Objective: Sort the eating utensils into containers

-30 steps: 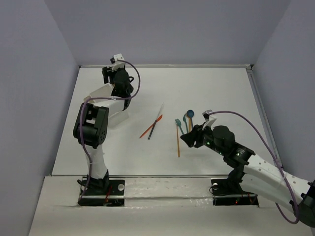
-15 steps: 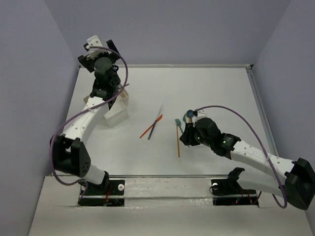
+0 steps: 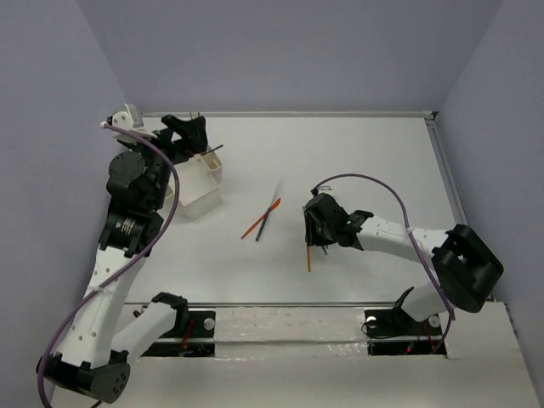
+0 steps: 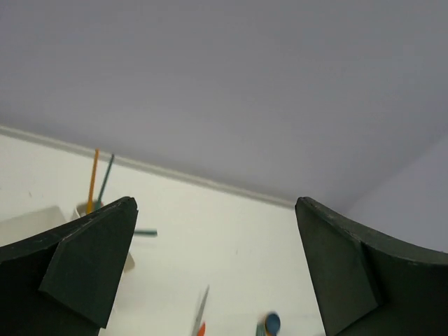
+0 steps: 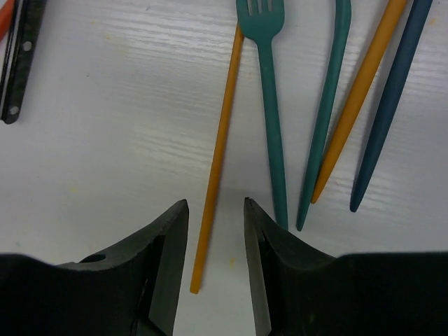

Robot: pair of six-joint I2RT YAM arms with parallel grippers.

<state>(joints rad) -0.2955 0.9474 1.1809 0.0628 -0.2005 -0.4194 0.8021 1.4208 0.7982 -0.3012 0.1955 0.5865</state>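
Overhead, you have the left gripper (image 3: 189,132) raised at the far left corner of the table (image 3: 374,161), partly hiding the white container (image 3: 202,189). A dark stick (image 3: 214,150) leans out over the container's rim. The right gripper (image 3: 314,225) sits low over a cluster of utensils right of the middle, and the long orange stick (image 3: 308,253) runs out from under it toward the near edge. Between the container and that cluster, a red stick (image 3: 251,229) and a slim dark piece (image 3: 278,189) lie crossed on the table.

From the left wrist, you see the left gripper (image 4: 215,203) with its jaws spread wide and nothing between them. At the left, the white container (image 4: 42,218) holds an upright orange stick (image 4: 92,178) and a teal stick (image 4: 106,175) standing in it. The blue spoon bowl (image 4: 272,323) shows small at the bottom edge.

From the right wrist, you see the right gripper (image 5: 215,210) with its jaws partly apart, straddling the near end of the long orange stick (image 5: 218,154). The stick lies flat on the table between the two fingers and is not pinched. Just beside it lie the teal fork (image 5: 269,105), a curved teal handle (image 5: 325,119), a second orange stick (image 5: 360,98) and a dark blue stick (image 5: 392,105).
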